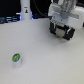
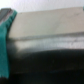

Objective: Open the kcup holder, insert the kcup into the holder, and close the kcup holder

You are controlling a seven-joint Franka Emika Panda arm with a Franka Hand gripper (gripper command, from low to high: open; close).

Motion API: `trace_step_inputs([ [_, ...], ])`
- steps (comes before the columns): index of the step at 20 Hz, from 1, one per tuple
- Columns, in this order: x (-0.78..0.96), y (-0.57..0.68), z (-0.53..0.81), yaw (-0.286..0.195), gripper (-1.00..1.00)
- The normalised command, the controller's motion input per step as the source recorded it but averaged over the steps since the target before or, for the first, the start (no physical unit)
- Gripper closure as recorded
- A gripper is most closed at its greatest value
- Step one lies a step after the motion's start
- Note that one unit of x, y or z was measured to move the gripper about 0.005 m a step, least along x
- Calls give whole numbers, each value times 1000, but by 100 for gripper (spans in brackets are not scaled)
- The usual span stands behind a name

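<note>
A white desk (image 1: 45,60) fills the room's foreground. At the exterior view's upper right, the arm's pincer (image 1: 62,34) hangs over the dark kcup holder (image 1: 64,32), mostly hidden behind it; whether its jaws are open or closed cannot be told. The kcup (image 1: 17,58) stands well apart, low on the exterior view's left. Likely hazard: a blind, off-centre pull slipping from the drawer handle.
</note>
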Motion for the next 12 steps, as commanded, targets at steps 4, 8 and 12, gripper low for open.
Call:
trace_step_inputs([
  [4,948,-242,171,-34,100],
  [8,922,-252,206,-40,100],
  [12,895,-279,232,-48,100],
])
